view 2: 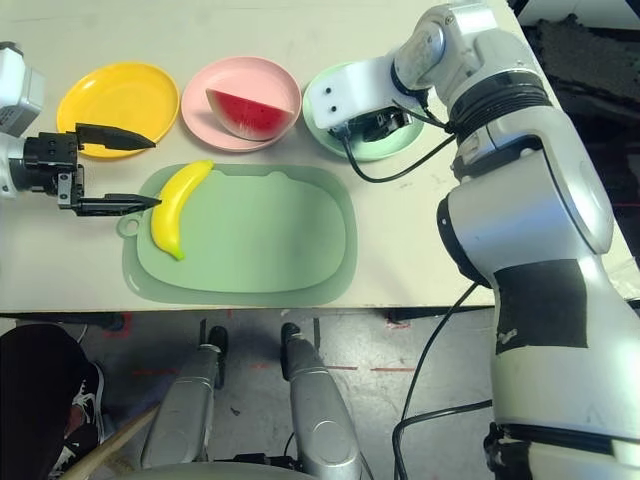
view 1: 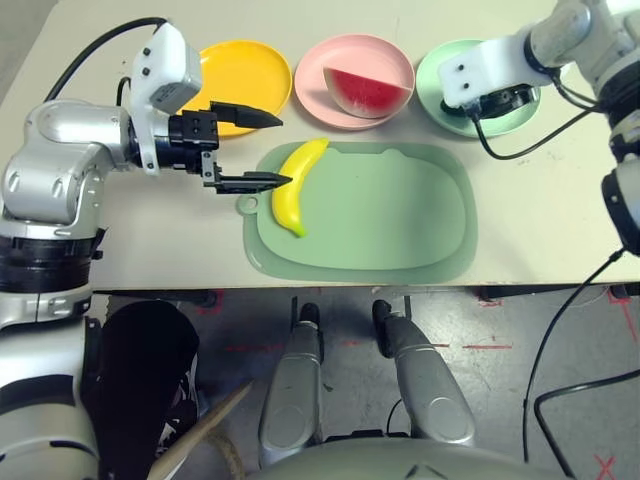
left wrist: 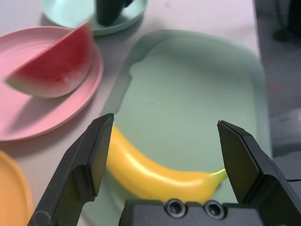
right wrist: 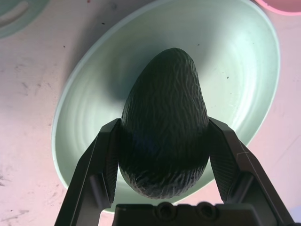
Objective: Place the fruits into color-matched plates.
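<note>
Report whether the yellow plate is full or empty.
Empty. The yellow plate holds nothing; the banana lies on the green mat.

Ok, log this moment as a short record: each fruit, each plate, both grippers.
banana: lying on the pale green cutting mat, not yet in a plate
watermelon wedge: resting in the pink plate
avocado: between the right gripper's fingers, over the mint green plate
yellow plate: holds no fruit
left gripper: open, beside the banana's upper end
right gripper: shut on the avocado
</note>
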Available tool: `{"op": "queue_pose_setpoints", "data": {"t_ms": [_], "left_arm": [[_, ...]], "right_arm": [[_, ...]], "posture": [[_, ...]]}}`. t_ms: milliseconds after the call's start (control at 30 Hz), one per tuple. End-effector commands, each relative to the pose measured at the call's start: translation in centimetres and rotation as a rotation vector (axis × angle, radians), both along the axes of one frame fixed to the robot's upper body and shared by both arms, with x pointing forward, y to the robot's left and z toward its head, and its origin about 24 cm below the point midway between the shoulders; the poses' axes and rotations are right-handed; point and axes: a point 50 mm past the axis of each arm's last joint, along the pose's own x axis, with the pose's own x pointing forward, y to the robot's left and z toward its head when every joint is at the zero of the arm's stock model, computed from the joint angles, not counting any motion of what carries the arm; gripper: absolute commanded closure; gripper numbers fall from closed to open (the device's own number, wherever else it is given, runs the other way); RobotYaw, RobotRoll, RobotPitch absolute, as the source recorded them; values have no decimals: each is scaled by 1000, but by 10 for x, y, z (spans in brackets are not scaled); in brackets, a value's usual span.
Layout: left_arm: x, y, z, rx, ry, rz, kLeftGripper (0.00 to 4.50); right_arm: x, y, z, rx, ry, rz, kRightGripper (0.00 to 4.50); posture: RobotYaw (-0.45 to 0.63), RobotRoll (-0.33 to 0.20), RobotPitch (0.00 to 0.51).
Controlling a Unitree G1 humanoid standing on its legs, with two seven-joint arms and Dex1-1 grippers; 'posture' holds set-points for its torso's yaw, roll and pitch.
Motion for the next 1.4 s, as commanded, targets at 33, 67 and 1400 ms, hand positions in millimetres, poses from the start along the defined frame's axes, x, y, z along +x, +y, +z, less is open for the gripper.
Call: {"op": "queue_pose_setpoints", "data": {"t_ms": [33,67,1400], "left_arm": [[-4,-1,-5,21,27,-20,0],[-4,-1,-5,21,28,-21,0],[16,-9,13,626,-546,-499,0]], "right_arm": [[2,-5,-15,0,37,-24,1552],[2,-6,-15,1,32,-24,1552],[-153,-19,-106,1702,367,75,13]], "posture": [[-69,0,390],[-69,0,391],[-60,0,441]]}}
